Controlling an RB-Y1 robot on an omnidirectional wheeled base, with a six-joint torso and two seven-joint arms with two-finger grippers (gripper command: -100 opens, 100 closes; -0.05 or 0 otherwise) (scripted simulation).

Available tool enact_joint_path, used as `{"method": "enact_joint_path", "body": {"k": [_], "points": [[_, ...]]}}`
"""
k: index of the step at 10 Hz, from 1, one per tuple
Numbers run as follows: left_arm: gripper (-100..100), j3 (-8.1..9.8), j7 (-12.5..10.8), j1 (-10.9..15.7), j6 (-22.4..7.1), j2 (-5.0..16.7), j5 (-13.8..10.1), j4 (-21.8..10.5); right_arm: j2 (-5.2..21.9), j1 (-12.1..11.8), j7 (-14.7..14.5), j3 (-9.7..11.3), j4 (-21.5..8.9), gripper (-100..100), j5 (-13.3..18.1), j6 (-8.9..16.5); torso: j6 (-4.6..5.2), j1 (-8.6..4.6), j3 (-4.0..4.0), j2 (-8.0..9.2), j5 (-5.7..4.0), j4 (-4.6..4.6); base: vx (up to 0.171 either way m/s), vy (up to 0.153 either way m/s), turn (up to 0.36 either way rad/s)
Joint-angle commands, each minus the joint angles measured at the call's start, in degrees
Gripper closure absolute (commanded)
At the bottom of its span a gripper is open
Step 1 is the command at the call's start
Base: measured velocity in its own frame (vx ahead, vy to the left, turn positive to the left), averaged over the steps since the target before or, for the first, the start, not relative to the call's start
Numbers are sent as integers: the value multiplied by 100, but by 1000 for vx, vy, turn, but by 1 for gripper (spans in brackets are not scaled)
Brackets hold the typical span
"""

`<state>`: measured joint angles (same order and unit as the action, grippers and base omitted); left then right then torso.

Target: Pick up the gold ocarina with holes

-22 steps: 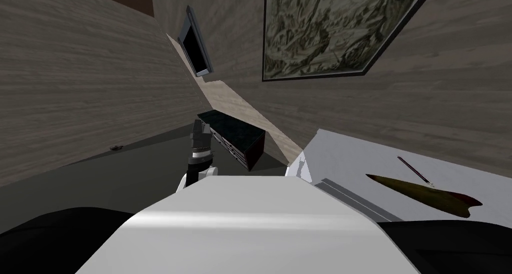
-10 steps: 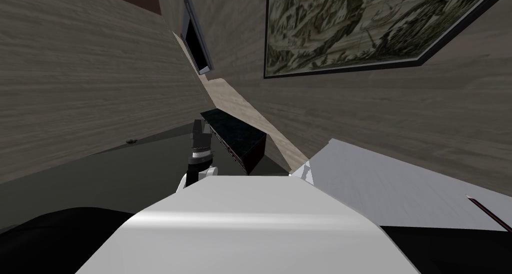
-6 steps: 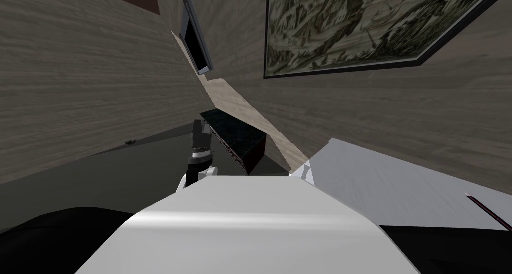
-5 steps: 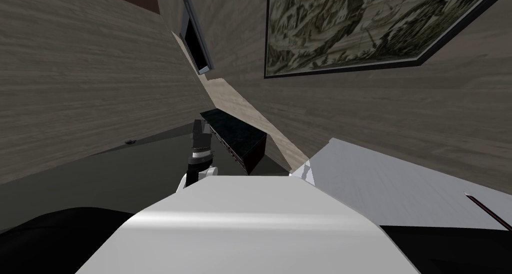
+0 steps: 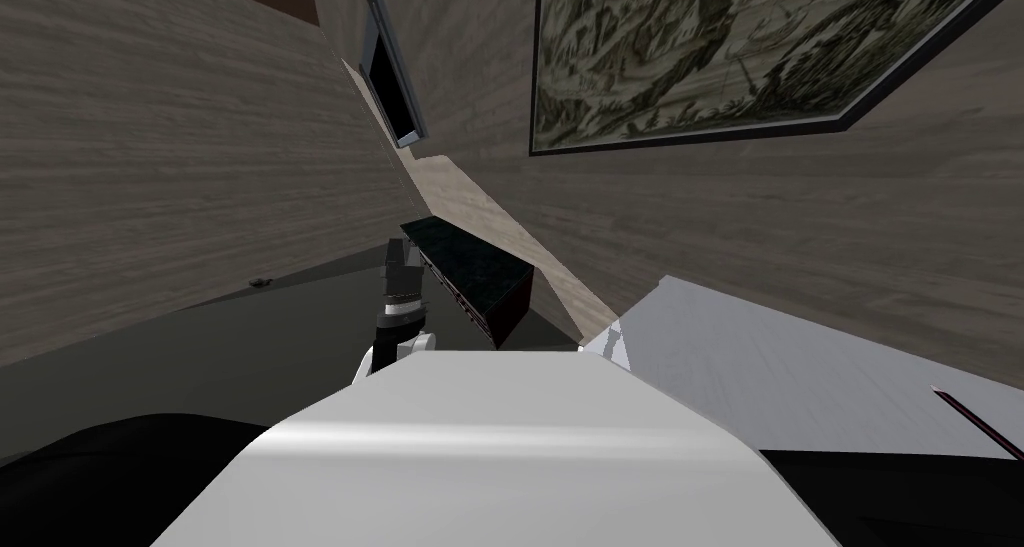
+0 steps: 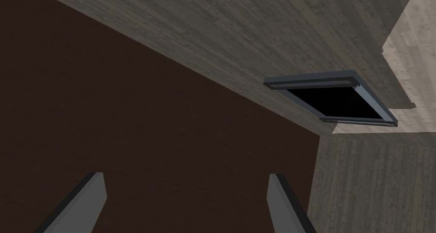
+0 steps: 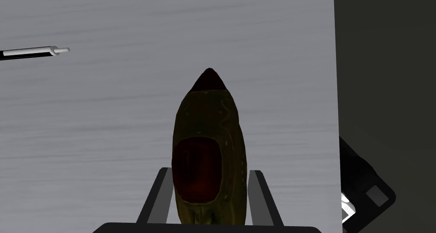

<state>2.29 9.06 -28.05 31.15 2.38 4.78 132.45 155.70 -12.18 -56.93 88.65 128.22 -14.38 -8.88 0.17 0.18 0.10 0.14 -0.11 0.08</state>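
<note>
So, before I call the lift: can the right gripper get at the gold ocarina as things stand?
Looks like yes: the right gripper has its fingers on either side of the ocarina and they seem to press its sides, with nothing between them. The pen lies well apart on the grey table.

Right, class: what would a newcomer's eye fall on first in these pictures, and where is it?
The dark gold ocarina, pressed between the fingers of the right gripper, with the pale grey table behind it. Then the large framed painting on the wall above that table.
</note>
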Motion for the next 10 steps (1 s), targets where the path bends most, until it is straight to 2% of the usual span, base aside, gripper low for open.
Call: {"method": "enact_joint_path", "body": {"k": [1, 2, 3, 4, 8, 9, 10], "points": [[0, 0, 0, 0, 0, 0, 0, 0, 0, 0, 0, 0, 0, 100, 0, 0, 0, 0, 0, 0, 0, 0, 0, 0, 0], [0, 0, 0, 0, 0, 0, 0, 0, 0, 0, 2, 0, 0, 100, -1, 0, 0, 0, 0, 0, 0, 0, 0, 0, 0], [0, 0, 0, 0, 0, 0, 0, 0, 0, 1, 3, 0, 0, 0, -2, 1, -1, -1, -1, 0, 0, -1, 0, 0, 0], [0, 0, 0, 0, 0, 0, 0, 0, 227, 27, -67, 88, 188, 100, -35, -79, -1, 0, -1, 0, 0, -1, 3, -18, 12], [0, 0, 0, 0, 0, 0, 0, 0, 623, 88, -200, 245, 488, 100, -83, -182, -1, -1, -3, -3, 4, -2, 6, -24, 12], [0, 0, 0, 0, 0, 0, 0, 0, 567, 69, -174, 221, 414, 100, -74, -198, -2, 0, -4, -5, 4, -3, 5, -10, 3], [0, 0, 0, 0, 0, 0, 0, 0, 579, 69, -179, 224, 422, 0, -77, -208, -2, 1, -3, -4, 2, -3, 0, 0, 0]]}}
